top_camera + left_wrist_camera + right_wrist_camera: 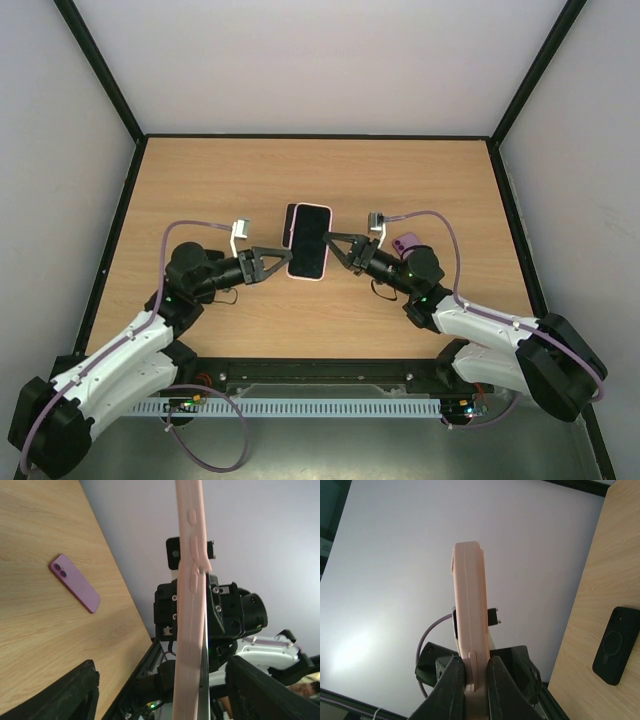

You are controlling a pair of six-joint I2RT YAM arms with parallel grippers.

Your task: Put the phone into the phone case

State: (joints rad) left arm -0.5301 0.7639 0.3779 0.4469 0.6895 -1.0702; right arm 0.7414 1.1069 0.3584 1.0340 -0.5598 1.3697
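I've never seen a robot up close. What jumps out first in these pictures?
A pink phone case with a dark glossy face hangs in mid-air over the wooden table, pinched at one edge by the right gripper, the left gripper open around the other. A purple phone lies camera-side up near the right arm, and a black slab with a ring mark lies on the table too.

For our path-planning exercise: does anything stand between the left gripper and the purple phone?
Yes: the pink case and the right gripper holding it lie between the open left gripper and the purple phone.
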